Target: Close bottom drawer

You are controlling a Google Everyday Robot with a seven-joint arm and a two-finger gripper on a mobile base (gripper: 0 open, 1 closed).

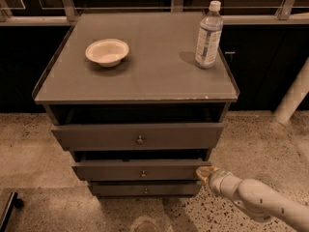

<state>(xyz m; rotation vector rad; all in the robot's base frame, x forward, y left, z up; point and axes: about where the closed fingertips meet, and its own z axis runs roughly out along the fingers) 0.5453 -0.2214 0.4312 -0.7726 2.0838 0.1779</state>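
Observation:
The middle drawer (pixel 111 170) is a grey-brown drawer with a low flat front and a small round knob (pixel 143 173) at its centre. It stands partly pulled out of the cabinet, less far than the taller drawer (pixel 96 137) above it. My gripper (pixel 204 174) comes in from the lower right on a white arm (pixel 256 199). Its yellowish tip is against the right end of the middle drawer's front.
A narrower, shorter drawer front (pixel 116 190) shows just under it near the floor. On the cabinet top (pixel 145 76) stand a white bowl (pixel 107 51) and a water bottle (pixel 208 35). Speckled floor lies around, with a white post (pixel 294 93) at right.

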